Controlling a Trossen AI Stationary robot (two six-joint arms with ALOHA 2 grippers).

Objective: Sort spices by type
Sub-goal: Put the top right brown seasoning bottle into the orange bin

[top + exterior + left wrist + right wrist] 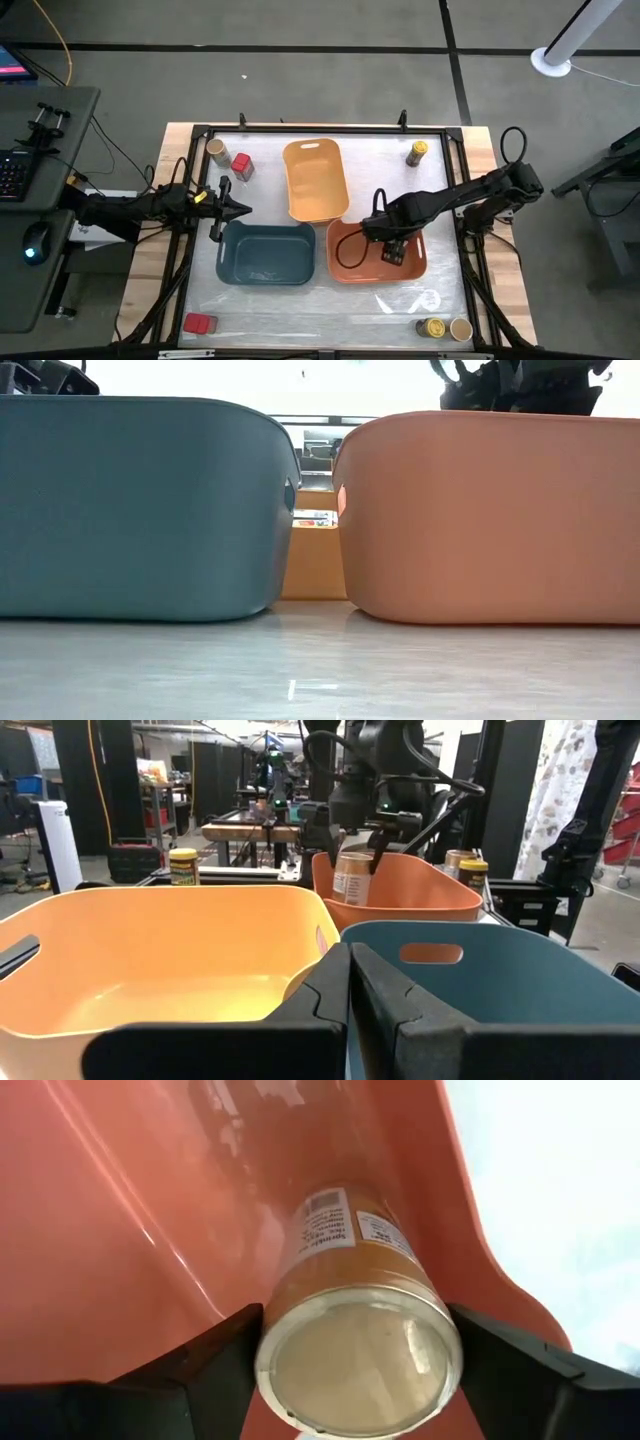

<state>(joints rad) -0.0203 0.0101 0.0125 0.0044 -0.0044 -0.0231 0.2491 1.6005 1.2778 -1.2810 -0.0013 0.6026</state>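
Observation:
My right gripper (393, 247) hangs over the orange bin (345, 268), shut on a tan-lidded cylindrical jar (355, 1295). My left gripper (240, 208) is shut and holds nothing, above the teal bin's (265, 268) far left corner. On the table's far left, a tan-lidded jar (216, 150) stands by a red tin (242, 165). One yellow-lidded jar (417, 152) is at the far right. The other red tin (200, 323) sits near left. A yellow-lidded jar (432, 327) and a tan-lidded jar (460, 329) stand near right. My right gripper pinches the jar at its lid end (360, 1365), one finger (215, 1360) on each side of the round wall. The fingers come from above, pointing down. The jar (352, 880) hangs upright below them, its bottom inside the orange bin's rim (400, 910), lifted off the floor.
The yellow bin (316, 180) lies at far centre, the teal and orange bins side by side in front of it. In the low view the teal bin (140, 510) and orange bin (490, 520) fill the picture. A dark frame runs along the table's edges.

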